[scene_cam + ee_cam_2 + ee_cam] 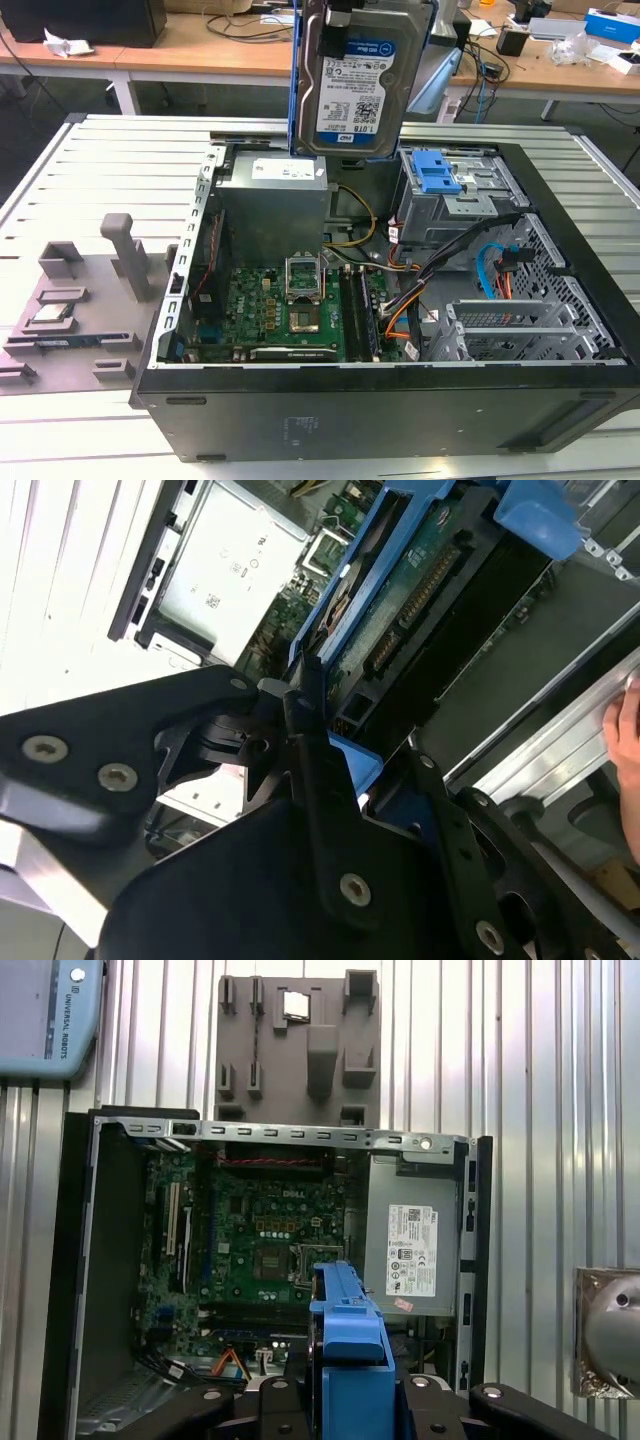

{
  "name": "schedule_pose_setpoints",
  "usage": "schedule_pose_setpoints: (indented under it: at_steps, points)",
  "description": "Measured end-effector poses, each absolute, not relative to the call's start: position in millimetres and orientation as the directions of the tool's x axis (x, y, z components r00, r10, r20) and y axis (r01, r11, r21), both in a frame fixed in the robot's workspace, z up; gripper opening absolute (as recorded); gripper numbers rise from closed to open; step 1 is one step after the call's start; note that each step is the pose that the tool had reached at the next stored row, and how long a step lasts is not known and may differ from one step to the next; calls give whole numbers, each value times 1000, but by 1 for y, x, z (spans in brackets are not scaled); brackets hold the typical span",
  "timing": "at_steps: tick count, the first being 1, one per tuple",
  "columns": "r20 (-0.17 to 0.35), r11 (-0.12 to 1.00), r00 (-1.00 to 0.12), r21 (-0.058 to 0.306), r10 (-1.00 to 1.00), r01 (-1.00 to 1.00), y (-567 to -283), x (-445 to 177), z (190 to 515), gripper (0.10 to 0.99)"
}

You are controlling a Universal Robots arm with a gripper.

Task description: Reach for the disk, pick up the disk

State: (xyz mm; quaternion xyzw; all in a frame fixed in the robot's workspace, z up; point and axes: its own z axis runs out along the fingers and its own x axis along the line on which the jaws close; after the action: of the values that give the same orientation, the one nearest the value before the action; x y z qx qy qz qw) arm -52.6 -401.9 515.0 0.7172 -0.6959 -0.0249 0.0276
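The disk (360, 85), a silver hard drive with a white-and-blue label and blue side rails, hangs upright in the air above the back of the open computer case (380, 410) in the exterior view. In the second wrist view my gripper (350, 765) is shut on the disk's blue rail end, and the drive's underside (420, 590) stretches away from the black fingers (300, 730). In the first wrist view the blue rail (348, 1360) stands between the gripper's black parts (350, 1405), over the motherboard.
The grey drive cage with its blue latch (455, 190) sits below the disk at the case's back right. A silver power supply (275, 195) fills the back left. A grey fixture holding a processor chip (60, 315) lies at the exterior view's left. A person's hand (628, 720) shows at the second wrist view's edge.
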Motion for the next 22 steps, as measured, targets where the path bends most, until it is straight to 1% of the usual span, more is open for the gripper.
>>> schedule_pose_setpoints:
  at_steps: [22]
  points:
    - [3,-30,30,74,-1000,-997,-423,-53,515,369]
